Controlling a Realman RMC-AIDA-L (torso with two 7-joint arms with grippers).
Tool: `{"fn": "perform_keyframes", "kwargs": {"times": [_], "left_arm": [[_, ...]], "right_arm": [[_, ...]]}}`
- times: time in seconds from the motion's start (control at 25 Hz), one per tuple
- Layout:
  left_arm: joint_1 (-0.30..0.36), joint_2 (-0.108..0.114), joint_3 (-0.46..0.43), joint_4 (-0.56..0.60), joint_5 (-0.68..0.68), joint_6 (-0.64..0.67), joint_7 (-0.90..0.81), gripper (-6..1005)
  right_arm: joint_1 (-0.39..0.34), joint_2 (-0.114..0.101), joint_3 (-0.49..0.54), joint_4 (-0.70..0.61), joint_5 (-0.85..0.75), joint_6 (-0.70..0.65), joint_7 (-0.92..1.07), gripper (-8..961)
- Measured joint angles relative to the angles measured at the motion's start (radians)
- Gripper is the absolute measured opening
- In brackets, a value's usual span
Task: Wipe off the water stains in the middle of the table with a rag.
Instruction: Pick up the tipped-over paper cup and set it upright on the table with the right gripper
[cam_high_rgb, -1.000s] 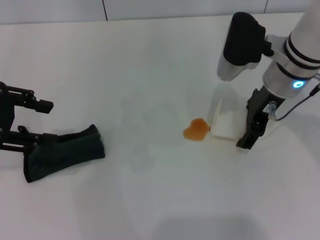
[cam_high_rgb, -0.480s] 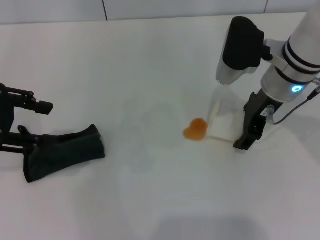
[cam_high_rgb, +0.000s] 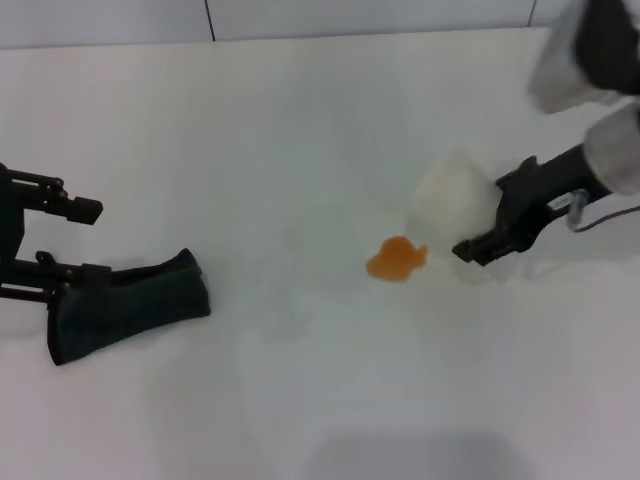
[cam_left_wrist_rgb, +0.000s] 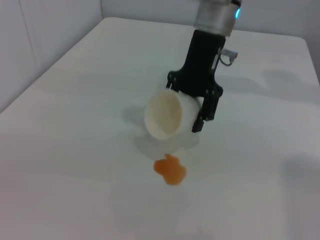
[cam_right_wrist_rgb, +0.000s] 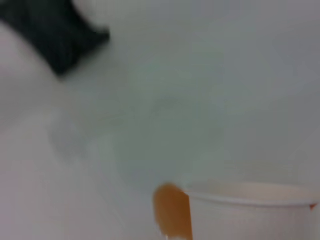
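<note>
Smooth white table (cam_high_rgb: 300, 130), amber blotch (cam_high_rgb: 396, 259)

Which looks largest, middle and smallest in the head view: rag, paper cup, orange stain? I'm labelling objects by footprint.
Largest to smallest in the head view:
1. The rag, beside the left gripper.
2. The white paper cup, held tilted by the right gripper.
3. The orange stain, clearly smallest.

My head camera looks down over the broad white table (cam_high_rgb: 300, 120). My left wrist camera faces across it, farther back, sharing the small orange-amber blotch (cam_left_wrist_rgb: 169, 170) and tilted white paper cup (cam_left_wrist_rgb: 167, 115). My right wrist camera sits close above both.
</note>
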Motion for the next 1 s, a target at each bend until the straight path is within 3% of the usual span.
{"fn": "perform_keyframes", "kwargs": {"times": [0.2,0.4,0.56,0.6,1.0], "left_arm": [[-0.007,0.003,-0.001,0.004,-0.003,0.000,-0.008,676],[-0.015,0.006,-0.002,0.010,-0.003,0.000,-0.016,676],[-0.019,0.006,0.000,0.012,-0.002,0.000,-0.021,677],[-0.021,0.006,0.000,0.012,-0.001,0.000,-0.022,677],[-0.036,0.007,0.001,0.012,-0.002,0.001,-0.025,677]], "right_arm": [[-0.143,-0.001,0.119,-0.025,0.247,0.027,-0.175,675],[-0.261,-0.001,0.151,0.083,0.548,0.077,-0.454,674],[-0.277,-0.002,0.152,0.236,0.717,0.091,-0.642,673],[-0.272,-0.002,0.153,0.377,0.834,0.092,-0.789,673],[-0.257,0.010,0.143,0.755,1.185,0.081,-1.243,671]]}}
